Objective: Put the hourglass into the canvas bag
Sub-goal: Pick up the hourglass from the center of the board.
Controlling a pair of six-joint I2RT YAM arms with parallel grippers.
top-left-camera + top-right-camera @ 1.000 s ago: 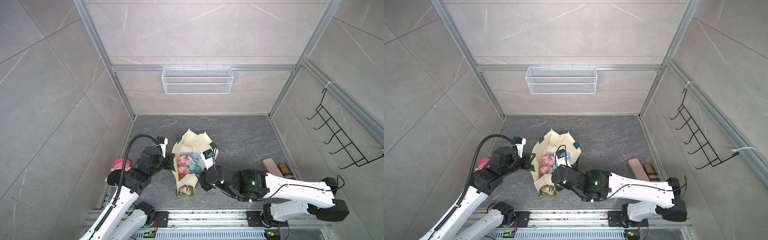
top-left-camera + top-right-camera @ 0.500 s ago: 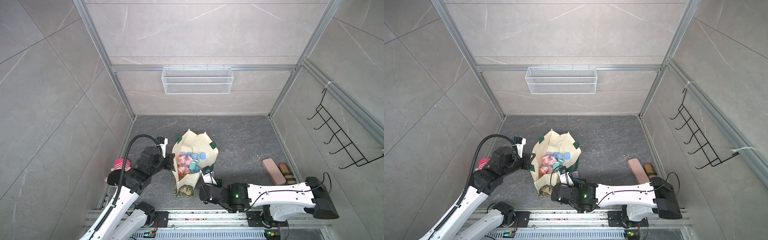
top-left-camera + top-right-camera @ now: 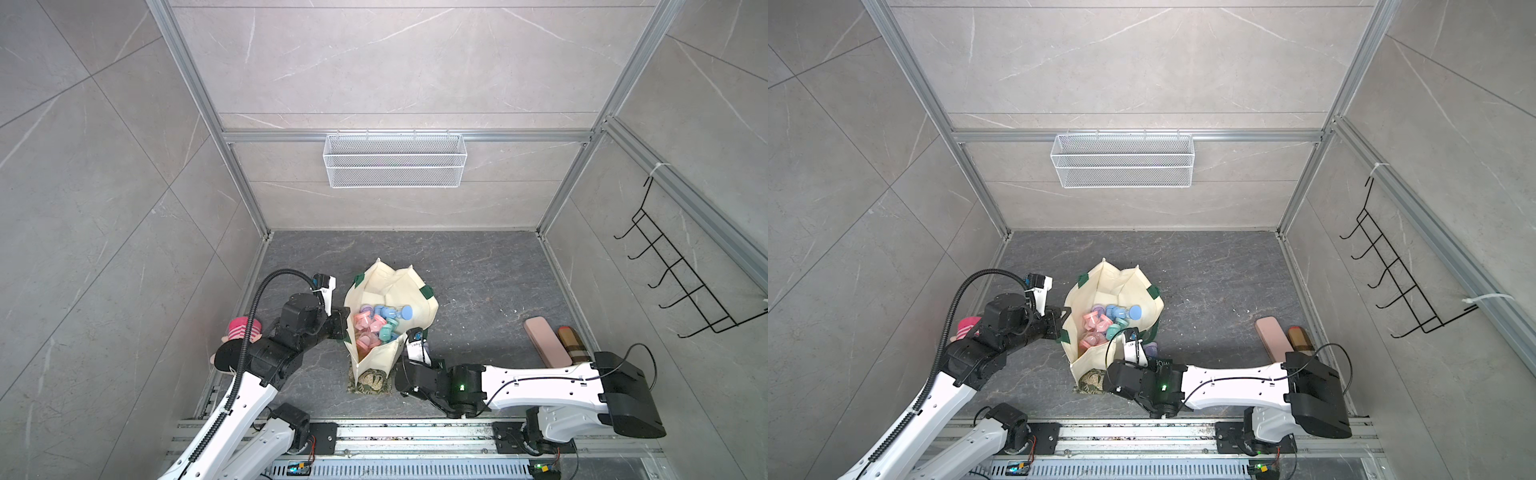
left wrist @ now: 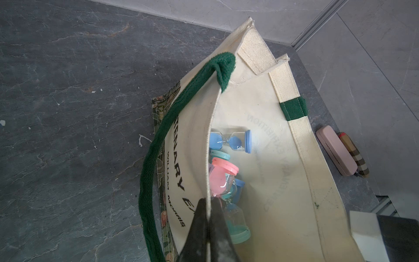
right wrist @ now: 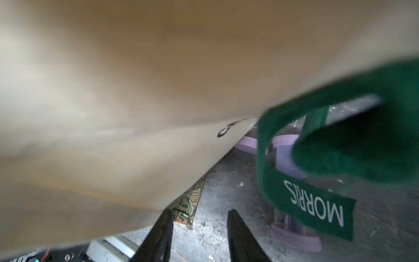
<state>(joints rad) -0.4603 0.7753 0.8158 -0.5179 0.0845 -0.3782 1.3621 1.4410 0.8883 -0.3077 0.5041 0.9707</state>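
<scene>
The cream canvas bag (image 3: 390,278) (image 3: 1113,282) stands open on the dark floor, with several pink, blue and teal hourglasses (image 3: 380,322) inside. My left gripper (image 4: 209,200) (image 3: 347,320) is shut on the bag's left rim (image 4: 209,158), holding the mouth open. My right gripper (image 5: 200,212) is low beside the bag's near right side, open, with only floor and a corner of the bag showing between its fingers. A purple hourglass (image 5: 294,233) (image 3: 1150,349) lies on the floor just ahead of it. The green "MORRIS" strap (image 5: 313,204) partly hides this hourglass.
A pink case (image 3: 544,340) and a plaid case (image 3: 573,345) lie by the right wall. A pink striped soft toy (image 3: 241,328) sits behind my left arm. A wire basket (image 3: 395,166) hangs on the back wall and a hook rack (image 3: 681,291) on the right wall.
My right arm has pulled back from over the bag's mouth and dropped to the floor beside it, its jaws narrowing. The left arm and the bag have stayed put.
</scene>
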